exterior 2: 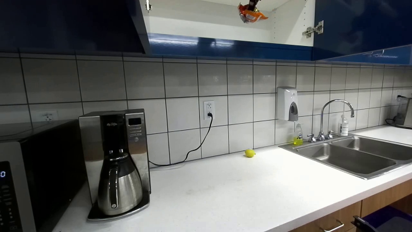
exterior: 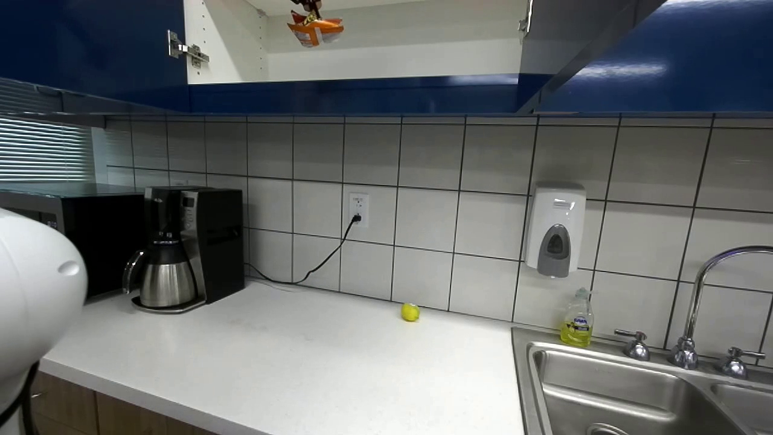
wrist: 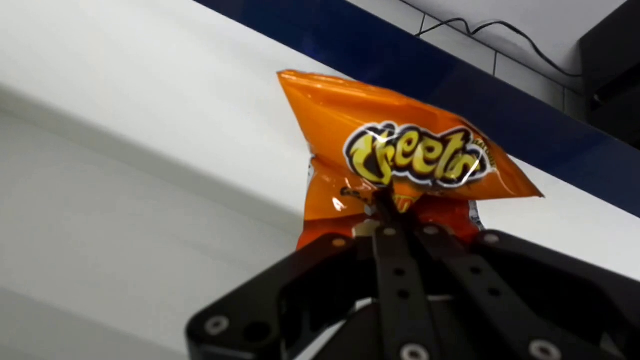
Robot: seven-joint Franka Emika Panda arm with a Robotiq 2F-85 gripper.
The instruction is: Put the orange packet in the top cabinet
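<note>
The orange packet, a crinkled Cheetos bag, is pinched near its middle by my gripper in the wrist view. The packet hangs below the fingertips in both exterior views. Only the dark gripper tips show at the top edge of both exterior views. The top cabinet is open, with a white inside and a blue bottom edge; it also shows in an exterior view. The packet appears in front of or inside the opening, above the bottom edge; its depth is unclear.
Blue cabinet doors stand open on both sides of the opening. Below are a white counter, a coffee maker, a microwave, a yellow lemon, a sink and a soap dispenser.
</note>
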